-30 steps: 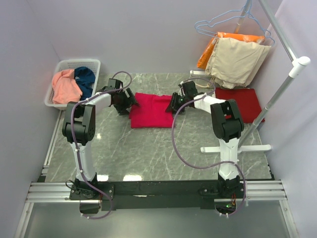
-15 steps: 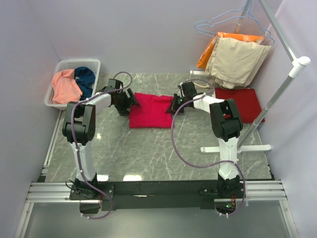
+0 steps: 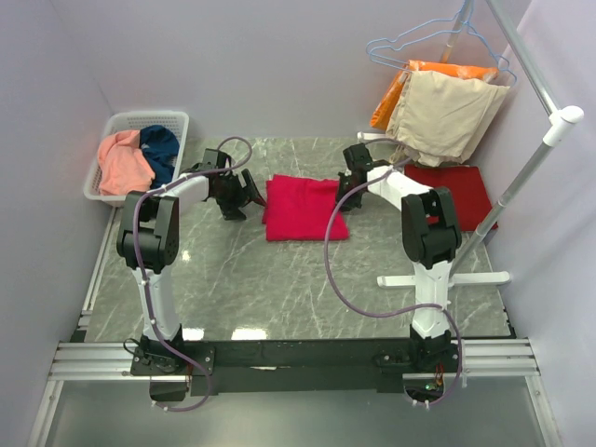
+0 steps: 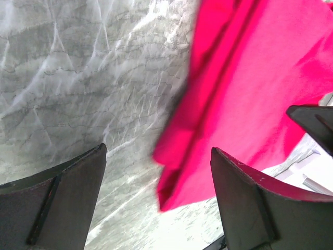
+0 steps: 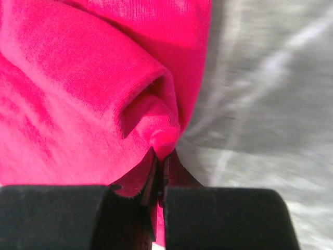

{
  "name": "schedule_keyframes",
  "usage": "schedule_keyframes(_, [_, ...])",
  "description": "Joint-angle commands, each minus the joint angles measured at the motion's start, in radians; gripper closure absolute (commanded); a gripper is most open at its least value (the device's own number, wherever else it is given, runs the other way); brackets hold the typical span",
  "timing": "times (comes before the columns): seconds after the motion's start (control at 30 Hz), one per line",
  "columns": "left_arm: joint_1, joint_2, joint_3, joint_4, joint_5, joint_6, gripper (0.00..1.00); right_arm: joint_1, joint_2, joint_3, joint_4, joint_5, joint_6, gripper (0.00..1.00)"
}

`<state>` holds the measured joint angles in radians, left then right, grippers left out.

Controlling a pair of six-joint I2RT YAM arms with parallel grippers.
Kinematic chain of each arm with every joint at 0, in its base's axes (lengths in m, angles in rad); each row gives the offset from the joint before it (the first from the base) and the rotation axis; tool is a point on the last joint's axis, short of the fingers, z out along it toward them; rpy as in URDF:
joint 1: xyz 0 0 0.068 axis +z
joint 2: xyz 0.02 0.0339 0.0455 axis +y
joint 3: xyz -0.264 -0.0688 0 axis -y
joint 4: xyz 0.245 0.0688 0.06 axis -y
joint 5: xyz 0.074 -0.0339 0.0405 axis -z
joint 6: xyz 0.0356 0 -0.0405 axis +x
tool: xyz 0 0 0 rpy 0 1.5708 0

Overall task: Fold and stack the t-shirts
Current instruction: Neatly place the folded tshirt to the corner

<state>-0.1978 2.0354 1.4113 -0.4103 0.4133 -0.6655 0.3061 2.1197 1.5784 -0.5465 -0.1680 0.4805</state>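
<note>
The right pincer (image 3: pixel 347 190) is shut tight on the edge of the bright red t-shirt (image 3: pixel 303 207). In the right wrist view you can see a little bump of red cloth squeezed between its tips. The left pincer (image 3: pixel 244 192) is wide open. It hangs just beside the other edge of the shirt and holds nothing.

The shirt lies in the middle of the picture, on the grey counter (image 3: pixel 279 279). It is folded into a neat block. It looks soft and a bit fuzzy, with a thick fold line down one side.

I think the job now is to bring it over to the dark red t-shirt (image 3: pixel 452 191), which lies flat at the right of the picture. To do that well, the pinch should stay tight and the pull should be slow, so the folds do not fall open. Then the shirt should land flat on top, edges lined up.

A pink t-shirt (image 3: pixel 124 163) and a dark blue t-shirt (image 3: pixel 160 149) wait in the white basket (image 3: pixel 116 121) at the upper left.
</note>
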Motion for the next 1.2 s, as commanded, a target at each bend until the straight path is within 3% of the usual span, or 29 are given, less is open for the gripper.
schedule_keyframes(0.0, [-0.002, -0.060, -0.011, -0.024, -0.014, 0.038, 0.13, -0.039, -0.113, 0.005, -0.079, 0.133, -0.028, 1.00])
schedule_keyframes(0.63, [-0.002, -0.086, -0.023, -0.032, -0.048, 0.046, 0.13, -0.206, -0.239, 0.045, -0.268, 0.432, -0.010, 1.00])
schedule_keyframes(1.17, [-0.002, -0.080, -0.029, -0.036, -0.051, 0.050, 0.13, -0.288, -0.305, 0.209, -0.351, 0.625, 0.021, 1.00])
